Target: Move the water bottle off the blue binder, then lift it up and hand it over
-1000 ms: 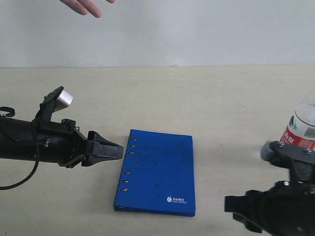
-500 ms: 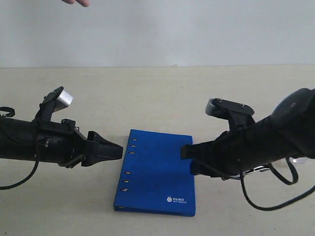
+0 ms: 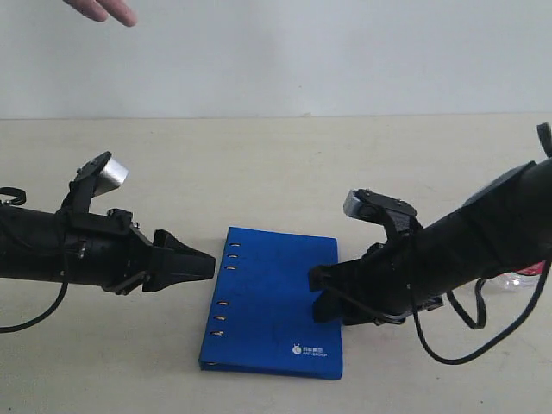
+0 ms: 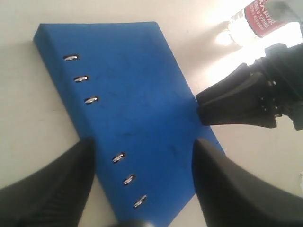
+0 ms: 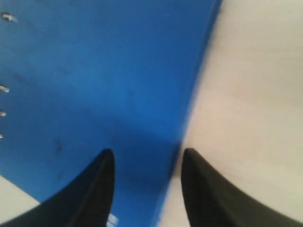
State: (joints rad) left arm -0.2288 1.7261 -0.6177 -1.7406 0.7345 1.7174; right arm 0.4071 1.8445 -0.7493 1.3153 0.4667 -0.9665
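The blue binder (image 3: 272,302) lies flat on the table, its ring slots toward my left gripper (image 3: 212,264). That gripper is open and empty, just off the binder's spine edge; in the left wrist view (image 4: 142,144) its jaws frame the binder (image 4: 128,109). My right gripper (image 3: 316,295) is open and empty at the binder's opposite edge. In the right wrist view (image 5: 147,151) the binder's edge (image 5: 189,127) runs between its fingers. The water bottle (image 3: 528,278) is off the binder, low at the far right and mostly hidden behind my right arm. Its red label shows in the left wrist view (image 4: 265,14).
A person's hand (image 3: 99,9) hangs in at the top left, in front of the white wall. The beige table (image 3: 285,172) stretches behind the binder. The black cable (image 3: 448,341) of my right arm loops down near the front edge.
My right arm swung left from the frame's right edge to the binder's right edge. The bottle still stands there, now mostly hidden behind the arm. The person's hand shifted left.
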